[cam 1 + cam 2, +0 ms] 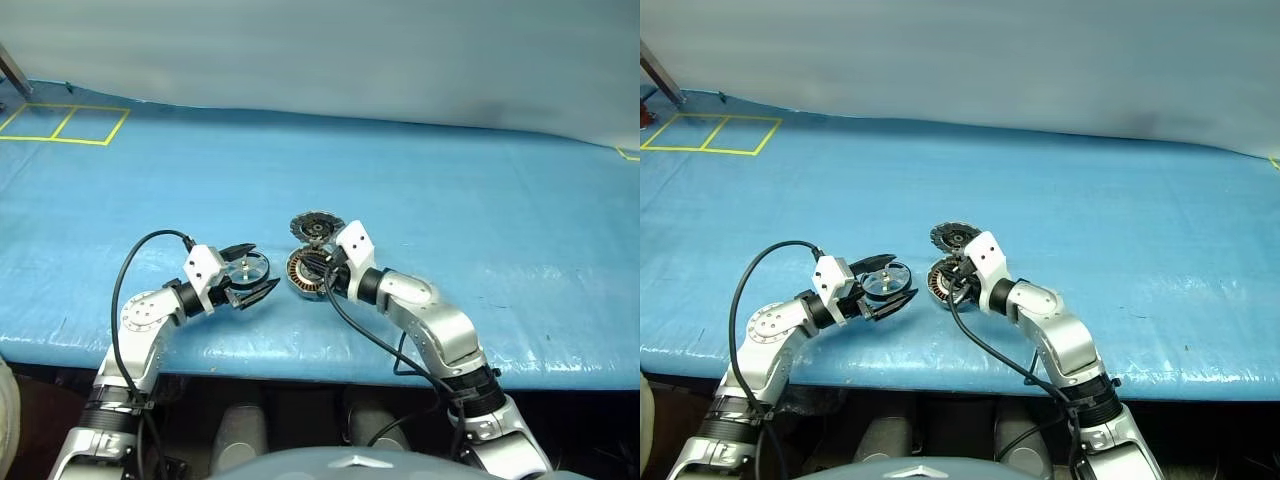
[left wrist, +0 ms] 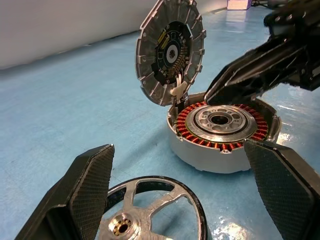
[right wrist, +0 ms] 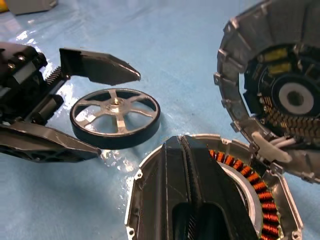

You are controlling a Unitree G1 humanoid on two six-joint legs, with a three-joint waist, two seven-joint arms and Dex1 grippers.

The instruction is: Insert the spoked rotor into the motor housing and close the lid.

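The table [image 1: 480,180] is covered with a blue sheet, and its near edge runs just below the two arms. All the task parts lie close to this near edge, near the middle. Behind them and to both sides the blue surface is wide and free. Yellow tape squares [image 1: 65,124] are marked in the far left corner, well apart from the parts.

The spoked rotor [image 3: 116,116] lies flat on the table. It has a dark outer rim, silvery spokes with open gaps, and a small hub in the centre. The left pincer [image 1: 250,272] stands wide open around it, one black finger on each side, and the fingers [image 2: 89,186] are not touching the rim.

The motor housing [image 2: 220,131] sits just to the right of the rotor, near but apart from it. It is a shallow grey cup with a ring of copper-orange windings around a metal hub. The lid [image 2: 170,50] stands tilted up at the far edge of the housing, joined to it by short pale wires, with its dark inner face and segmented silver rim turned toward the rotor.

The right pincer [image 1: 322,272] is closed on nothing, and its tip is over the rim of the housing.
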